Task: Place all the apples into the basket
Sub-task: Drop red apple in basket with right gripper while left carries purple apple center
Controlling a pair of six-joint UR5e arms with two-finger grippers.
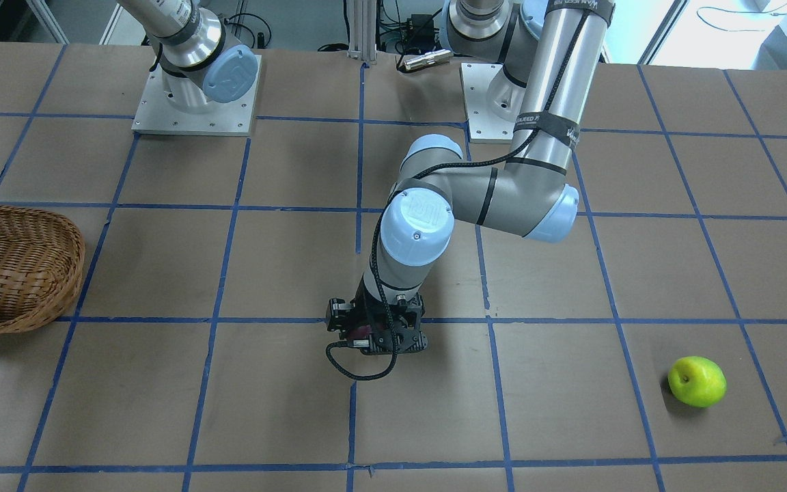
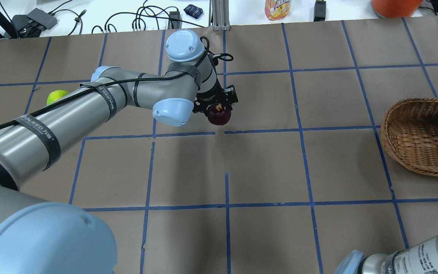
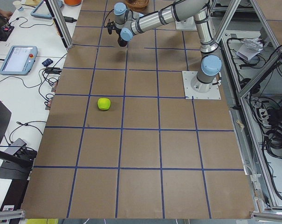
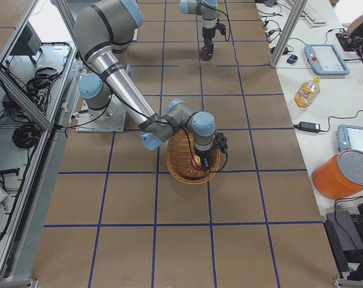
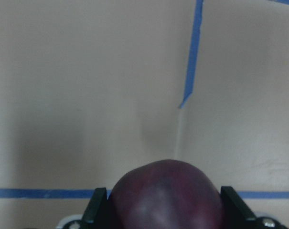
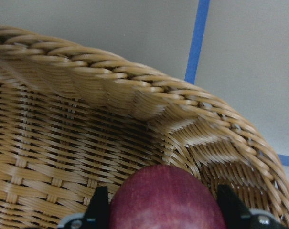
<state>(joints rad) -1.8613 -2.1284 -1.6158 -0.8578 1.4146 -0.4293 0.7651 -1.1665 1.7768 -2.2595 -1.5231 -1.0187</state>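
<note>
My left gripper [image 2: 217, 108] is shut on the dark purple-maroon apple [image 2: 219, 115] over the middle of the table's far half. The left wrist view shows that apple [image 5: 165, 195] between both fingers [image 5: 97, 211], above the brown paper. My right gripper [image 6: 163, 207] is opening around the red apple [image 6: 165, 198] inside the wicker basket [image 6: 77, 138], near its rim. The basket [image 2: 416, 137] sits in the table's right half and also shows in the exterior right view [image 4: 180, 174]. The yellow-green apple [image 1: 697, 381] lies alone on the table, partly behind my left arm in the overhead view [image 2: 56, 96].
The table is covered in brown paper with a blue tape grid. Both arm bases [image 1: 195, 102] stand at the robot's side. A drink bottle [image 4: 306, 92], an orange container [image 4: 343, 174], tablets and cables lie on the white bench past the far edge.
</note>
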